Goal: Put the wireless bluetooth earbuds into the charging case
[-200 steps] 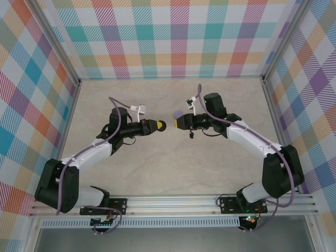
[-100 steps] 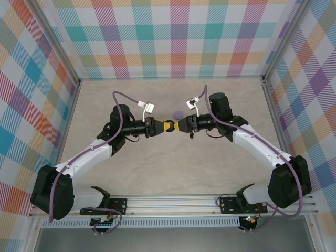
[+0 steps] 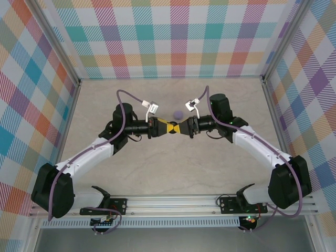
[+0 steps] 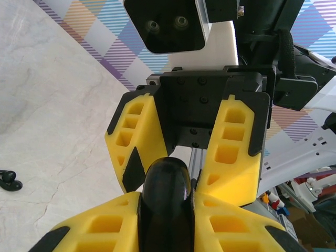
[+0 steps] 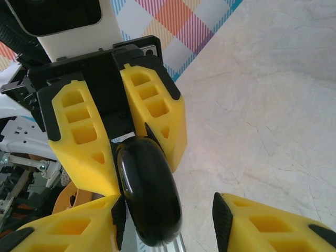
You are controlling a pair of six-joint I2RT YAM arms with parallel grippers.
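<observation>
Left hand (image 4: pixel 165 210) clamps black charging case (image 5: pixel 147 184) edge-on above desk (image 3: pixel 157 173). Right hand (image 5: pixel 168 210) open around same case, one finger touching. Black earbud (image 4: pixel 9 181) lies on desk, well apart. Likely handover: close right hand squarely across case before left lets go; smooth shell may slip.

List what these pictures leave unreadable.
Top view: the black puck is nearly hidden between the left gripper and right gripper.
Left wrist view: its lower part is cut off by the bottom edge.
Left wrist view: the black earbud at the left edge is too small for detail.
Top view: the lavender puck is too small to show any lid.
</observation>
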